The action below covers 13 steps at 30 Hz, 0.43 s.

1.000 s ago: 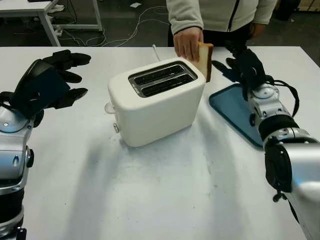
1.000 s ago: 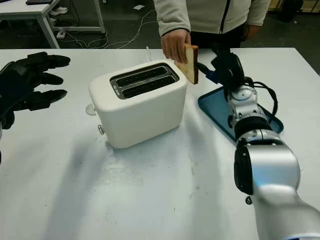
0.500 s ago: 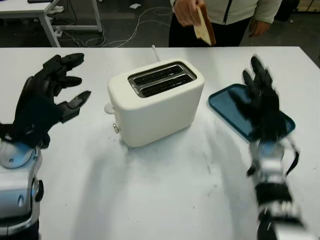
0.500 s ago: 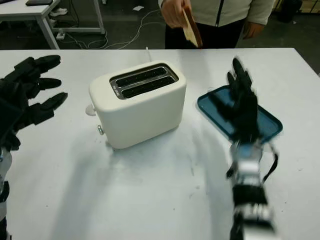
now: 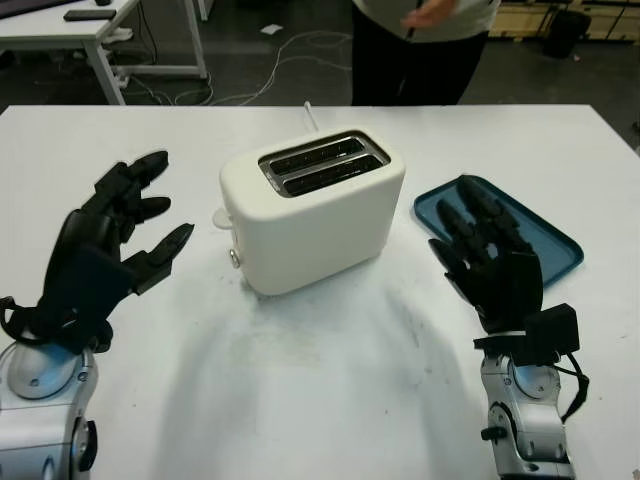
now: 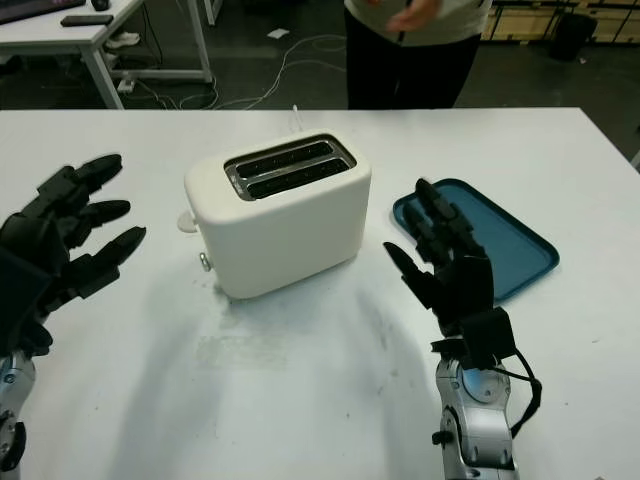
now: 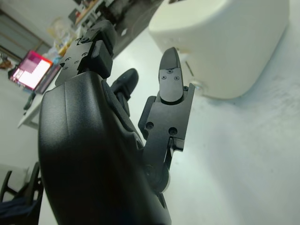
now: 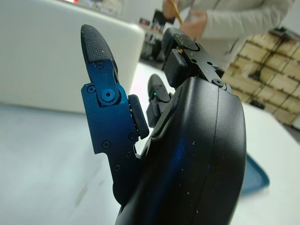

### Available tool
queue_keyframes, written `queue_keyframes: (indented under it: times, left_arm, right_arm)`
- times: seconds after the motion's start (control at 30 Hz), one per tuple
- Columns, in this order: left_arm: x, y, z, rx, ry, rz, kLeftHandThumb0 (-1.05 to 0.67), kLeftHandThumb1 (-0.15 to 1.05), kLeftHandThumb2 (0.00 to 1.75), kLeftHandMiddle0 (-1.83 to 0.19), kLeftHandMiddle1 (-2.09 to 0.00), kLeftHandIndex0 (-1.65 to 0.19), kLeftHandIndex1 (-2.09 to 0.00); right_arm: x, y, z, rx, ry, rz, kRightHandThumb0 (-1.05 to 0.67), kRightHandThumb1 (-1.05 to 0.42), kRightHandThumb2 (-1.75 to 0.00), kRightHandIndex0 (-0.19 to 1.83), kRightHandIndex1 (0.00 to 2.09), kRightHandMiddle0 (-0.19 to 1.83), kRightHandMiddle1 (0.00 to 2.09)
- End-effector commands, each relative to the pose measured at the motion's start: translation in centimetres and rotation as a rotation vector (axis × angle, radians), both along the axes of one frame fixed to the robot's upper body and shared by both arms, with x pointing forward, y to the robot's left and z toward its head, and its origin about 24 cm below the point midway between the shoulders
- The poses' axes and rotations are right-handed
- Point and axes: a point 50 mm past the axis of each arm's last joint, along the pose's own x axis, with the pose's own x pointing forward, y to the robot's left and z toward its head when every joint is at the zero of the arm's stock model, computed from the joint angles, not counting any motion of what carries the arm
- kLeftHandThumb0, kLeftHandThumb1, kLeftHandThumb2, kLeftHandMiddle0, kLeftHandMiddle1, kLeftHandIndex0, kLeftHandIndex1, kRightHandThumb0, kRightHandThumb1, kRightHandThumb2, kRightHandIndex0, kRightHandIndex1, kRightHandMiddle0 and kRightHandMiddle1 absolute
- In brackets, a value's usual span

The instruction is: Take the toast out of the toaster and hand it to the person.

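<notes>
Between my two hands, on the white table (image 5: 330, 400): white toaster (image 5: 312, 210), both slots dark, no slice standing out. My left hand (image 5: 105, 255) is open beside it, holding nothing. My right hand (image 5: 490, 262) is open too, fingertips over the blue tray (image 5: 545, 240). Beyond my fingers, the toast (image 8: 174, 10) is in the person's hand (image 8: 193, 21).

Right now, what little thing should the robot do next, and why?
Probably just lower both hands and stop. The toaster has dark slots with no toast sticking up, and the right wrist view shows the person holding something toast-coloured by their hand. The left hand and right hand are open, either side of the toaster, so nothing seems left to fetch.
</notes>
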Motion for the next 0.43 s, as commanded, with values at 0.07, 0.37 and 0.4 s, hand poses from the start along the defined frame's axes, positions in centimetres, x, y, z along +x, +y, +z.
queue_keyframes:
  times: [0.07, 0.37, 0.4]
  left_arm:
    - [-0.1, -0.6, -0.7, 0.006, 0.004, 0.049, -0.26, 0.92, 0.36, -0.04, -0.77, -0.20, -0.21]
    - [0.1, -1.9, -2.1, -0.017, 0.003, 0.064, -0.21, 0.92, 0.39, -0.06, -0.77, -0.22, -0.18]
    - [0.1, -1.8, -2.1, -0.011, 0.003, 0.064, -0.22, 0.92, 0.39, -0.06, -0.78, -0.22, -0.18]
  right_arm:
    - [-0.4, 0.2, -0.5, -0.002, 0.060, -0.011, -0.59, -0.92, -0.05, 0.44, 0.09, 0.45, 0.04]
    - [-0.5, 0.3, -0.7, -0.008, 0.086, -0.013, -0.59, -0.92, -0.04, 0.45, 0.08, 0.46, 0.03]
    - [-0.5, 0.3, -0.7, -0.005, 0.086, -0.016, -0.59, -0.92, -0.04, 0.45, 0.08, 0.46, 0.03]
